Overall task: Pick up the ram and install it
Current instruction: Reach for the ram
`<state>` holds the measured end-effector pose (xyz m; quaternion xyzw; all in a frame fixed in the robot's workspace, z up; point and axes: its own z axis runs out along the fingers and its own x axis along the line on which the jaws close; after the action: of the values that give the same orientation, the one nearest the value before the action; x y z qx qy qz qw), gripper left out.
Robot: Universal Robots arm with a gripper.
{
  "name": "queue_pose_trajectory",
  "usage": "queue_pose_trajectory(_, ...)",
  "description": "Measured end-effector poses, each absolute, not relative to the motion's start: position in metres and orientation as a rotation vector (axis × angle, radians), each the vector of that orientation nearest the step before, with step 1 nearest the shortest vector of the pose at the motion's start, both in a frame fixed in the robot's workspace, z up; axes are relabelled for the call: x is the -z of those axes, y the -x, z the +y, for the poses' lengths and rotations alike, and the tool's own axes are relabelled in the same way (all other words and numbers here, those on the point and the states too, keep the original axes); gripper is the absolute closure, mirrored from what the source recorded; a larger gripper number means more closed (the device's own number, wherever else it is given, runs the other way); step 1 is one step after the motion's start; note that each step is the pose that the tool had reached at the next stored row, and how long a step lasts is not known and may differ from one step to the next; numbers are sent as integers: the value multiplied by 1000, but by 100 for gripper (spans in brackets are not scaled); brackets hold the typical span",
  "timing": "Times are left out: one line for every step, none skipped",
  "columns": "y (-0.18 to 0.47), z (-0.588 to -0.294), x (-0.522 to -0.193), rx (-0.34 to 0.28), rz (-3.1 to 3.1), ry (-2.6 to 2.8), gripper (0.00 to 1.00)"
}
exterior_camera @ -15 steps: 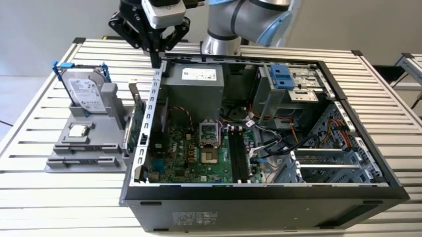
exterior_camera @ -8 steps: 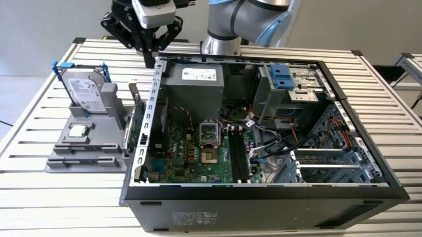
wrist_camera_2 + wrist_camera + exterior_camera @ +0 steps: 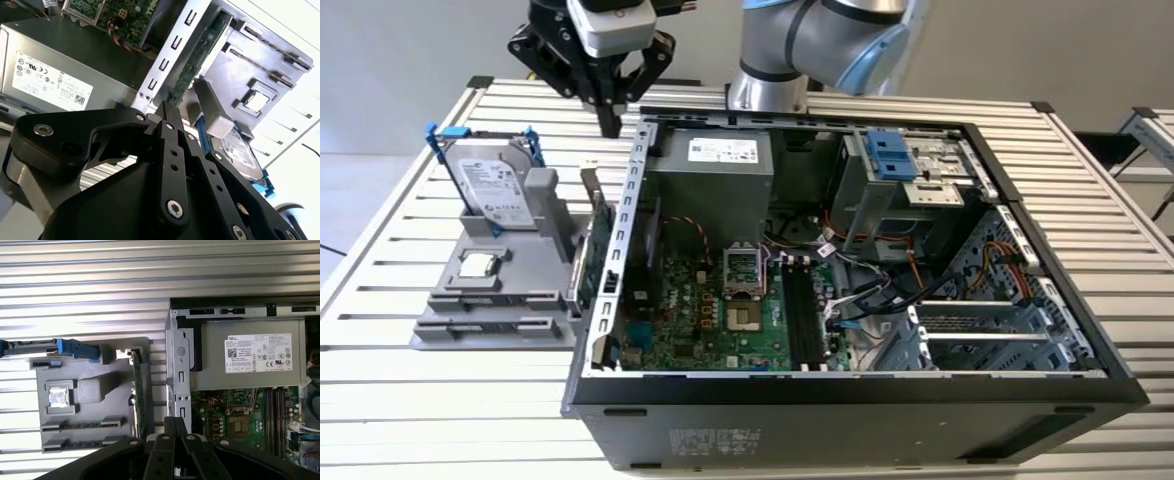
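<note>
While the arm (image 3: 814,40) stood behind the case, a slatted table (image 3: 427,400) carried everything. An open case (image 3: 854,415) lay on its side and took up most of the table towards the exterior view's right. Inside it, a grey supply (image 3: 714,175) sat at the far end, with a green motherboard (image 3: 687,320) nearer the camera.

Just beside the case, on the exterior view's left, stood a grey tray (image 3: 494,335). A silver drive (image 3: 494,185) in a blue frame stood upright at the tray's far end. A green card (image 3: 600,250) stood on edge between the tray and the case wall, close to both.

The gripper (image 3: 610,125) hung above the table near the case's far corner, over the far end of the card. Its fingers were pressed together with nothing seen between them.

A small chip (image 3: 479,265) lay flat in the tray's middle. Long black slots (image 3: 803,315) ran along the motherboard beside the socket (image 3: 740,290). As for the ram, it could not be told whether it sat in those slots or in the tray's narrow holders (image 3: 491,325).
</note>
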<state>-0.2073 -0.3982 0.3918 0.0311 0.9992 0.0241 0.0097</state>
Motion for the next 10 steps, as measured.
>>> queue_pose_trajectory(209, -398, -392, -75, 3120, -97, 100)
queue_pose_trajectory(210, -398, -392, -75, 3120, -97, 100)
queue_pose_trajectory(211, -398, -392, -75, 3120, -97, 100)
queue_pose_trajectory(213, -398, -392, -75, 3120, -97, 100)
queue_pose_trajectory(214, -398, -392, -75, 3120, -97, 100)
queue_pose_trajectory(215, -398, -392, -75, 3120, -97, 100)
queue_pose_trajectory(216, -398, -392, -75, 3120, -97, 100)
queue_pose_trajectory(218, -398, -392, -75, 3120, -97, 100)
queue_pose_trajectory(219, -398, -392, -75, 3120, -97, 100)
queue_pose_trajectory(220, -398, -392, -75, 3120, -97, 100)
